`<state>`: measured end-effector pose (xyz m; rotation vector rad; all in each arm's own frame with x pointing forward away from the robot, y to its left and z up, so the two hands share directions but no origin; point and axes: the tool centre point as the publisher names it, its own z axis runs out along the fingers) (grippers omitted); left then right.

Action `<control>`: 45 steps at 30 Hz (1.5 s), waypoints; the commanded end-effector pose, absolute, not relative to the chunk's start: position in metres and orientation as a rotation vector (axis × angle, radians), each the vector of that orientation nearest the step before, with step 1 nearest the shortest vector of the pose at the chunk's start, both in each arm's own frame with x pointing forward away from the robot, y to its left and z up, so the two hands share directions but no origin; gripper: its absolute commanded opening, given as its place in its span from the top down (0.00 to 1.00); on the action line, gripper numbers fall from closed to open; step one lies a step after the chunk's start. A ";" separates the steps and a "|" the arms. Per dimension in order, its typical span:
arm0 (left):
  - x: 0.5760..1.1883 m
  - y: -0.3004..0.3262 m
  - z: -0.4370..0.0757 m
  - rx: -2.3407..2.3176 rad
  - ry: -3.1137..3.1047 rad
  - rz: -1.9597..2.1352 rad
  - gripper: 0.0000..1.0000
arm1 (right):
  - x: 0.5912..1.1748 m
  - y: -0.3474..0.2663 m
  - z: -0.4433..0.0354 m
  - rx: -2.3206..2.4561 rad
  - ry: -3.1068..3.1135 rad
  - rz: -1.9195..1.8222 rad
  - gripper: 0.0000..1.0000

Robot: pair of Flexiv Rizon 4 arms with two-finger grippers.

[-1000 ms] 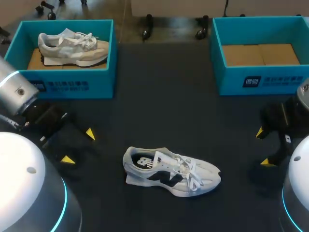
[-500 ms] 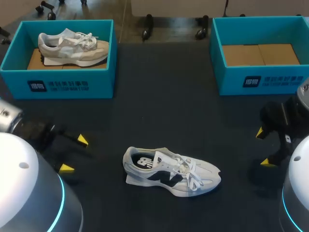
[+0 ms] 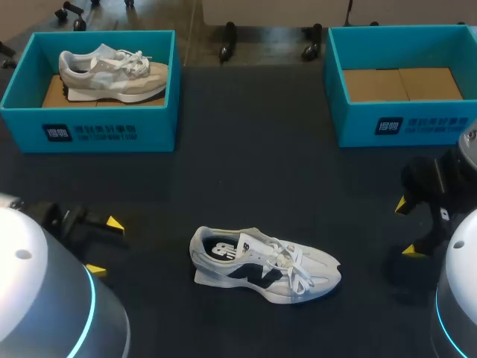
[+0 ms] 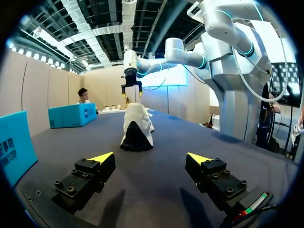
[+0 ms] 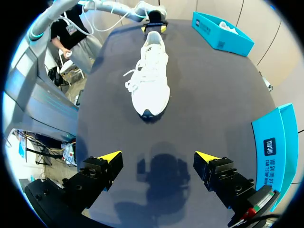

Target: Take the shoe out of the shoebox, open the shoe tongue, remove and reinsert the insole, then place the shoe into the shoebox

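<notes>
A white and grey shoe [image 3: 264,262] with a dark logo stands on its sole in the middle of the dark table, toe to the right, laces loose. My left gripper [image 3: 104,246] stands open at the table's left, well clear of the heel. In the left wrist view the shoe [image 4: 137,126] lies far ahead of the open left gripper [image 4: 151,159], heel towards it. My right gripper [image 3: 407,227] stands open at the right. Its wrist view has the shoe [image 5: 152,73] toe-first ahead of the right gripper [image 5: 159,156]. Nothing is between either pair of fingers.
A teal shoebox [image 3: 89,134] at the back left holds a second pale shoe [image 3: 112,74]. Another teal shoebox [image 3: 402,123] at the back right shows only its cardboard floor. Dark table surface surrounds the shoe on all sides.
My left arm has drawn back towards the left front corner, taking its open gripper further from the shoe. The right arm and the shoe have not moved.
</notes>
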<state>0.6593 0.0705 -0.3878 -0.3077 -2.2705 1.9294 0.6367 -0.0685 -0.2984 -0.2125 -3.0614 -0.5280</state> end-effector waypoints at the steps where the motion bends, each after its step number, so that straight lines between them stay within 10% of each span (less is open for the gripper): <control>1: 0.651 0.068 -0.380 -0.293 -2.306 1.903 0.00 | 0.636 -0.068 -0.299 -0.212 -3.063 -0.525 0.00; 45: 0.644 0.051 -0.394 0.124 -2.337 1.952 0.00 | 0.636 -0.068 -0.299 -0.212 -3.063 -0.525 0.00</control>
